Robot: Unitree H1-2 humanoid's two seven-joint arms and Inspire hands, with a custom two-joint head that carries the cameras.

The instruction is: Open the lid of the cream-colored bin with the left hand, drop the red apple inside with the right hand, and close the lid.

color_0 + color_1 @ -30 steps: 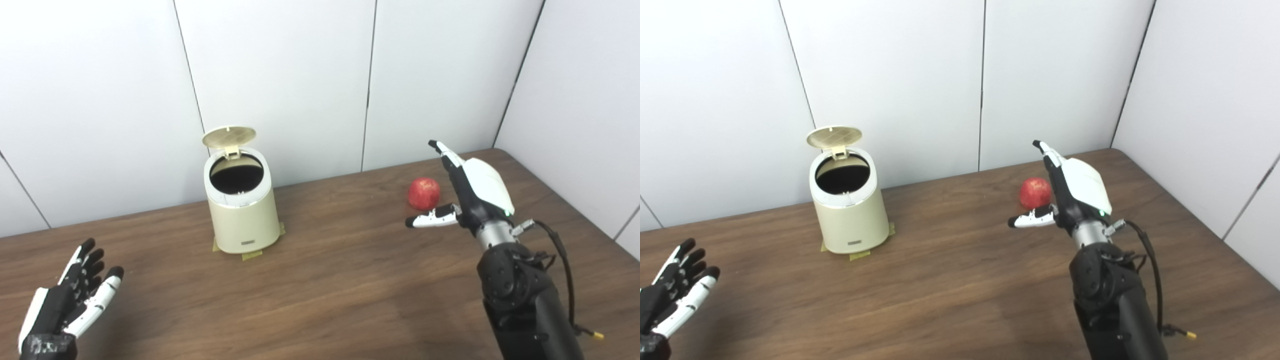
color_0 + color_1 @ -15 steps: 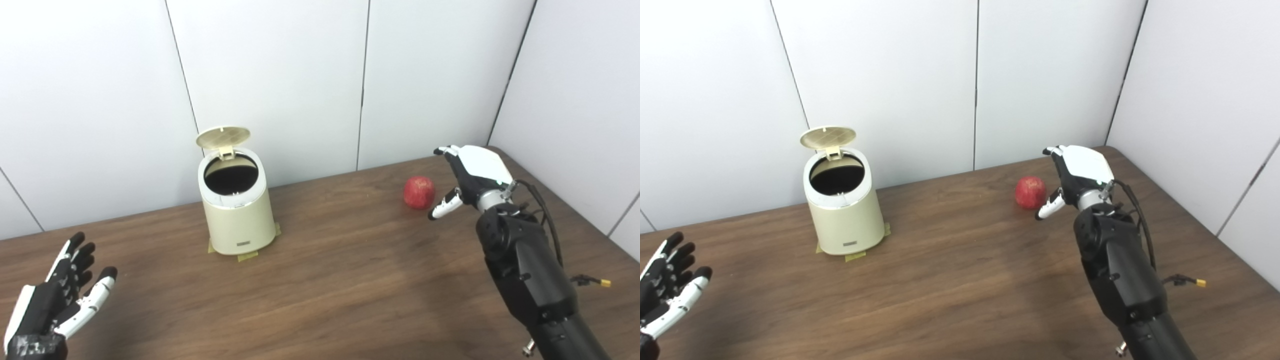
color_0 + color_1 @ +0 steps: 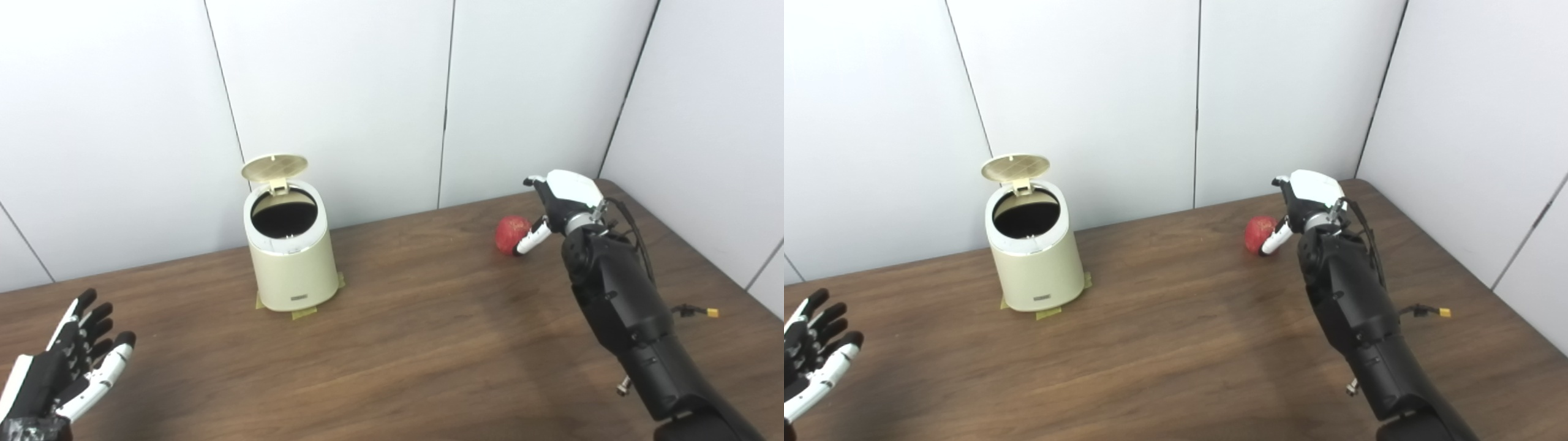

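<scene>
Item, red apple (image 3: 510,233): we find it resting on the worktop (image 3: 416,343) toward the far right, well apart from the bin. We judge it firm, smooth-skinned, light and apt to roll; best taken around its widest girth, thumb opposite the fingers. Item, right hand (image 3: 558,202): it sits just beside the apple, thumb at the near side, fingers raised to the fruit's right; we cannot tell whether it is closed on the fruit or only touching it. Item, cream-colored bin (image 3: 294,269): it stands upright on tape patches near the back wall, lid (image 3: 274,166) raised on its rear hinge, mouth open; the inside shows dark and we cannot tell of any contents. Item, left hand (image 3: 67,373): near left corner, palm facing inward, fingers spread, holding nothing.
</scene>
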